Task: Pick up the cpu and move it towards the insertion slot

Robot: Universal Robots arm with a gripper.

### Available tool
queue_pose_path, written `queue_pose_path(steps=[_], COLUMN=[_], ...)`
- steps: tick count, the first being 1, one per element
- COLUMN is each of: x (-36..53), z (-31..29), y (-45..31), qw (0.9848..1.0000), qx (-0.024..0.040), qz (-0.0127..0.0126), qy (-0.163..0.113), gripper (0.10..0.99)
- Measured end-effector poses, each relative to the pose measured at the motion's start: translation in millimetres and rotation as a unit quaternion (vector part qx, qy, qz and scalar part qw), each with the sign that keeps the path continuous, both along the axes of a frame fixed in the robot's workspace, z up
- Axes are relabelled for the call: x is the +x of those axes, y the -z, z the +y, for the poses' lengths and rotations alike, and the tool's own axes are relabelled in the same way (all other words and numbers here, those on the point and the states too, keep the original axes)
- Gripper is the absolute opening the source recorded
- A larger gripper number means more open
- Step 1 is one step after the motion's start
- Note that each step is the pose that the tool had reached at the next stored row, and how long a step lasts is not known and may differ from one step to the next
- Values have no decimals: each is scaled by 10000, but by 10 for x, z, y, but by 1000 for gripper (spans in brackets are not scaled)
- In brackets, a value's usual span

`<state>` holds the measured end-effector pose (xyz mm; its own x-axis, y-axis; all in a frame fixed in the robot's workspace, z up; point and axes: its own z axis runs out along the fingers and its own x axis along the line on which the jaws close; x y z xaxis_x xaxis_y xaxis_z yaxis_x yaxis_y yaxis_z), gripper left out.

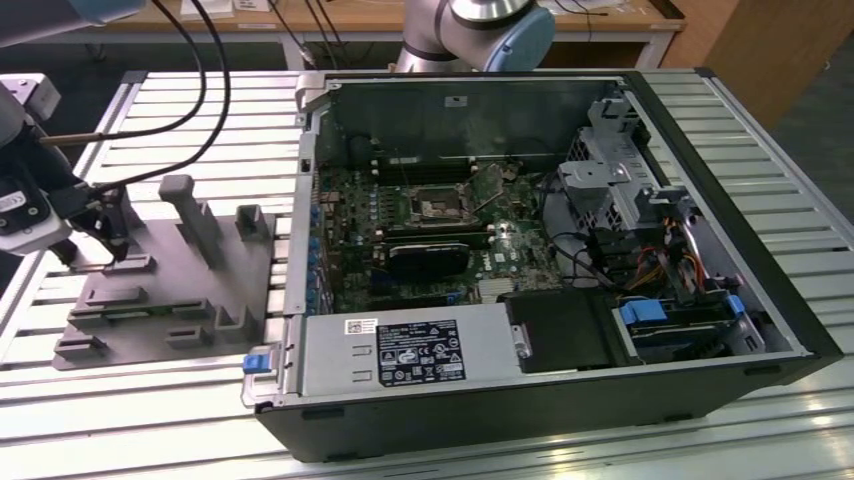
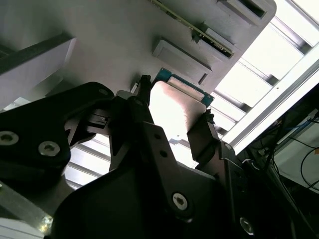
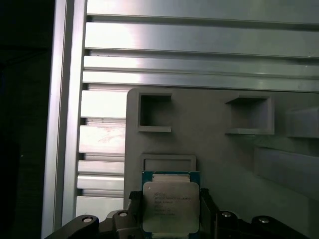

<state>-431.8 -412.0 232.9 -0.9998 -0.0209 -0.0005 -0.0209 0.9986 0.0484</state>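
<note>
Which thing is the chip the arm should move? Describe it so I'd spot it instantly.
Find the grey plastic tray on the exterior view's left, beside the open computer case. Over it hangs the black tool, and between its fingers sits the cpu: a thin flat square with a shiny silver top, unlike the matte grey blocks around it.

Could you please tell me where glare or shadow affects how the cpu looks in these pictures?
In the second wrist view glare bleaches the cpu white between the near-black, backlit fingers of the gripper; in the first wrist view the cpu is evenly lit grey, while the table slats shine; in the exterior view they gleam beside the darker computer case.
</note>
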Motion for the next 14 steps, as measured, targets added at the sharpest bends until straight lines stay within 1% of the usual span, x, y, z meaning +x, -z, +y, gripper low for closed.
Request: queue_pose_path(steps=[14], x=[0], z=[3], y=[-59], qw=[10000], qx=[0], qz=[0], qy=[0], gripper=[545])
